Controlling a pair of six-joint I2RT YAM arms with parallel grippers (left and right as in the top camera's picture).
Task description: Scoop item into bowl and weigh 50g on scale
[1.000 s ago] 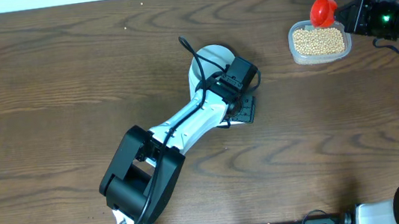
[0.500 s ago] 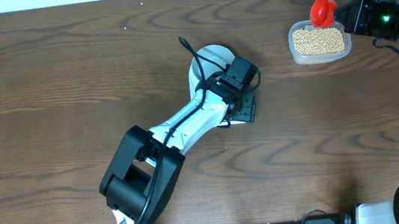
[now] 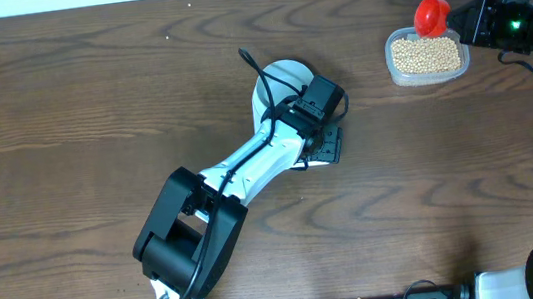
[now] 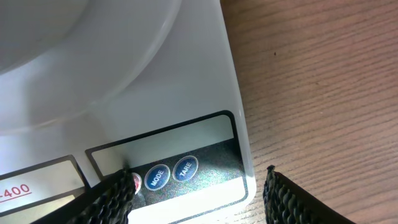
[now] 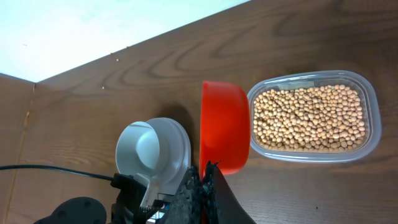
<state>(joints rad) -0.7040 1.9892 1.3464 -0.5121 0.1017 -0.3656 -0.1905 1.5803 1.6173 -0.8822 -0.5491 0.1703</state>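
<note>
Currently, overhead: your left gripper [image 3: 324, 148] is down mid-table just beside the pale bowl [image 3: 278, 76], the arm covering most of what's under it. Far right, the clear tub [image 3: 427, 75] holds the beans [image 3: 425, 54], well apart from the bowl. The red scoop [image 3: 431, 13] hangs at the tub's far edge in your right gripper [image 3: 461, 22]. Left wrist: you're looking straight at the white scale [image 4: 205, 81], with the bowl on its platform at top left. The jaws stand wide apart with nothing between them. One fingertip [image 4: 115, 196] is right by the red button [image 4: 134, 182], next to MODE [image 4: 157, 177] and TARE [image 4: 185, 168]; contact I can't confirm. Right wrist: the jaws are clamped tight on the scoop at its lower edge. The scoop is turned on its side just beside the tub, and you can't see whether it carries anything. The beans lie in a full, level layer and the bowl looks empty from here. My read: you're on scale setup, power on or zero with the bowl in place, and no scooping has landed. Next move: press squarely with one fingertip without nudging the scale or bowl, then lift the left arm clear so the right has a path. After that, dip the scoop into the beans and carry it level across the gap.
</note>
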